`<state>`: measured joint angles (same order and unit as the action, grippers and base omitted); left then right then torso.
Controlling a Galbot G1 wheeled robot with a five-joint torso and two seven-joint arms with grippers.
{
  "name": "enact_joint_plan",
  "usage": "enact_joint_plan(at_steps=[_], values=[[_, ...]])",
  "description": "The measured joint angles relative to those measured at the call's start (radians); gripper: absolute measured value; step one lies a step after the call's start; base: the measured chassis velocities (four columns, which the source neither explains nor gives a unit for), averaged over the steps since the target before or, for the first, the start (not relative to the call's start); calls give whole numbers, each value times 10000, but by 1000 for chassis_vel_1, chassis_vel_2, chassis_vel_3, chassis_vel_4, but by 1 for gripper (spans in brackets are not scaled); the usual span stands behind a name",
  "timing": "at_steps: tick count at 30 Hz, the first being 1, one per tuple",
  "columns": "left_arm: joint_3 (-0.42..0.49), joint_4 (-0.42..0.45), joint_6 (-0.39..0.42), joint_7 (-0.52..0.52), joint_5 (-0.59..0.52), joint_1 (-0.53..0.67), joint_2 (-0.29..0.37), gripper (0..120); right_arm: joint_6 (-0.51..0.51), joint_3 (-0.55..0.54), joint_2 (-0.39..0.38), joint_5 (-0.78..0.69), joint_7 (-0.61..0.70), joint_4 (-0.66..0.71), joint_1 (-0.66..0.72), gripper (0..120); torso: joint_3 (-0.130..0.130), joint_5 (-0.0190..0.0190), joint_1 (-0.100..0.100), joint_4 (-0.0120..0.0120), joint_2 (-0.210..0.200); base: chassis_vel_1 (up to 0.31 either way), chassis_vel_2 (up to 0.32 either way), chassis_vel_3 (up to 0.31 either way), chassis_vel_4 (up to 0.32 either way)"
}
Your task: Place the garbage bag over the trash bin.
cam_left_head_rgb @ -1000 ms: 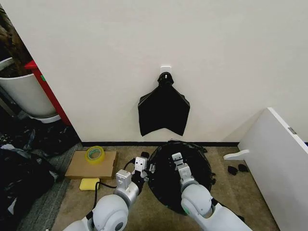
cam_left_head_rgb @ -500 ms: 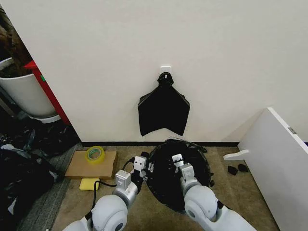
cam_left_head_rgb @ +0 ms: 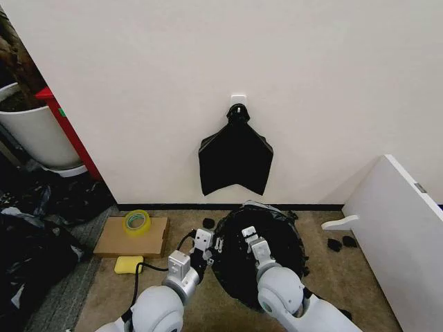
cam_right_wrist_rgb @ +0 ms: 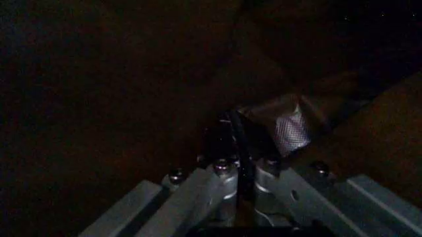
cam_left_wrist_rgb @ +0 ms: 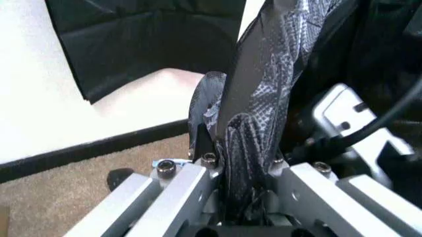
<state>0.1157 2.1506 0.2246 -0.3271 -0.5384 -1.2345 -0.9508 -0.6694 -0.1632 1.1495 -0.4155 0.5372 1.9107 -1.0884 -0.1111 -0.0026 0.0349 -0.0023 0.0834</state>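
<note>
Currently the garbage bag (cam_left_head_rgb: 259,249) sits on the floor below the wall-hung black bundle (cam_left_head_rgb: 235,158), its left rim clenched in the left gripper (cam_left_wrist_rgb: 240,148). Inside its mouth, the right gripper (cam_left_head_rgb: 247,236) pinches film too; judged best, both spread the rim evenly without tearing.

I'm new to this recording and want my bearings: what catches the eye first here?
The glossy garbage bag billows on the carpet by the wall, with both grippers at it: the left gripper pinches its left edge, the right gripper reaches inside. Above it a flat black bundle hangs from a wall hook, and a yellow tape roll sits on cardboard to the left.
</note>
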Motion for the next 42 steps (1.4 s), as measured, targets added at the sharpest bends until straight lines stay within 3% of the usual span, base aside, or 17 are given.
enact_joint_plan(at_steps=[8,15,17,19,26,31,36,39,40,42], values=[[26,46,-16,43,0,-2,57,1,40,149,-39,-59,9,-245,81,0,0,1,0,1,0,0,0,0,0],[-66,-524,48,-280,-630,297,-187,1,554,494,-685,-377,-658,1398,-539,0,0,1,0,-1,0,0,0,0,0],[-286,-648,276,-544,-1222,407,-366,1,724,879,-1066,-658,-1028,2266,-928,11,0,2,0,0,0,0,0,0,0],[-329,-662,321,-593,-1343,424,-391,1,733,931,-1116,-709,-1054,2382,-970,11,0,1,0,-1,0,0,0,0,0],[-1214,-772,1252,-1661,-3605,417,-699,1,1378,2486,-1713,-1311,-1691,4696,-2599,41,0,1,0,3,0,0,0,0,0],[-1461,-928,2171,-2590,-4777,650,-842,1,2399,3557,-986,-106,-2200,5362,-4394,62,0,-1,0,-4,0,0,0,0,0],[-1466,-1124,2541,-3076,-5137,741,-916,1,3562,4087,-88,1023,-2281,5410,-5447,78,1,0,0,0,0,0,0,0,0],[-1465,-1168,2572,-3122,-5156,747,-933,1,3794,4189,103,1191,-2281,5403,-5584,81,1,-1,0,0,0,0,0,0,0],[-1460,-1283,2626,-3213,-5173,766,-980,1,4400,4469,552,1612,-2254,5324,-5882,91,1,0,0,0,0,0,0,0,0],[-1458,-1343,2641,-3245,-5199,775,-1009,1,4688,4600,768,1809,-2246,5272,-6003,95,1,0,0,0,0,0,0,0,0]])
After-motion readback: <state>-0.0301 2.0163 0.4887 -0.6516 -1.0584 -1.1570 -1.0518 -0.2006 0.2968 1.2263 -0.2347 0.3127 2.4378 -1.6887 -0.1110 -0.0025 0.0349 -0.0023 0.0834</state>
